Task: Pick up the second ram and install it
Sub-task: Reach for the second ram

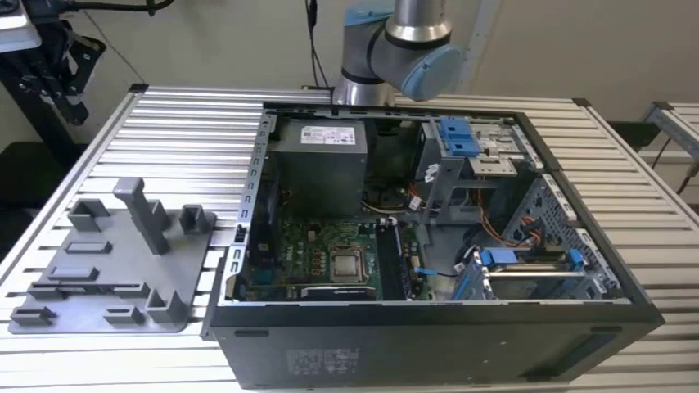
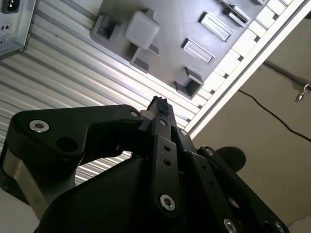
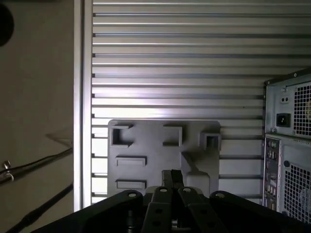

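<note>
My gripper (image 2: 158, 104) hangs high above the slatted table, its black fingers closed together with nothing visible between them. In the first wrist view the gripper (image 3: 171, 177) points down towards the gray holder plate (image 3: 155, 145), well clear of it. The same holder plate (image 2: 165, 29) lies near the table's edge, and on the exterior view's left the holder plate (image 1: 202, 262) sits beside the open computer case (image 1: 437, 327). The second ram is out of view; I cannot make it out on the plate or in the case.
The case lies open with its motherboard (image 1: 327, 246) facing up, a power supply (image 1: 317, 160) at the back and blue drive brackets (image 1: 459, 139) at the exterior view's right. The slatted table (image 1: 186, 139) surrounds it. The case's rear panel (image 3: 286, 145) is near the plate.
</note>
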Robot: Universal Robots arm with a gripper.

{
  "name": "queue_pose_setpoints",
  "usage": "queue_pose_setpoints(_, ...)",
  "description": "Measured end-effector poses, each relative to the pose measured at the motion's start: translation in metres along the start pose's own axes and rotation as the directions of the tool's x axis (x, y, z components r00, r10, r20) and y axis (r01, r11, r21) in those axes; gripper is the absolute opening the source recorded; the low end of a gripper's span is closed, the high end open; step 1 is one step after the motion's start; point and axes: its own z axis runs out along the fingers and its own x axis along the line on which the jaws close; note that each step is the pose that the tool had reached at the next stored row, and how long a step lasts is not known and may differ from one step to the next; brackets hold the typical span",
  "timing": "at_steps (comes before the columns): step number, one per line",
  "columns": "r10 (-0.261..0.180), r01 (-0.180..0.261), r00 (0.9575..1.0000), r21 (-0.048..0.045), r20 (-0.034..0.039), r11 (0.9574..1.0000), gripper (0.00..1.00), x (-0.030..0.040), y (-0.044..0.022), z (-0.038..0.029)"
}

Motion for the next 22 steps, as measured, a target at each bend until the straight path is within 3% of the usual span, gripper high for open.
queue_pose_setpoints(8,0.000,0.000,1.0000,0.0000,0.0000,1.0000,0.11,0.0161,0.0000,0.0002)
queue_pose_setpoints(14,0.000,0.000,1.0000,-0.0001,0.0000,1.0000,0.11,0.0178,-0.0006,0.0002)
queue_pose_setpoints(18,0.000,0.000,1.0000,-0.0001,0.0000,1.0000,0.11,0.0176,-0.0101,0.0002)
queue_pose_setpoints(22,0.000,0.000,1.0000,0.0000,-0.0004,1.0000,0.11,0.0172,-0.0268,0.0001)
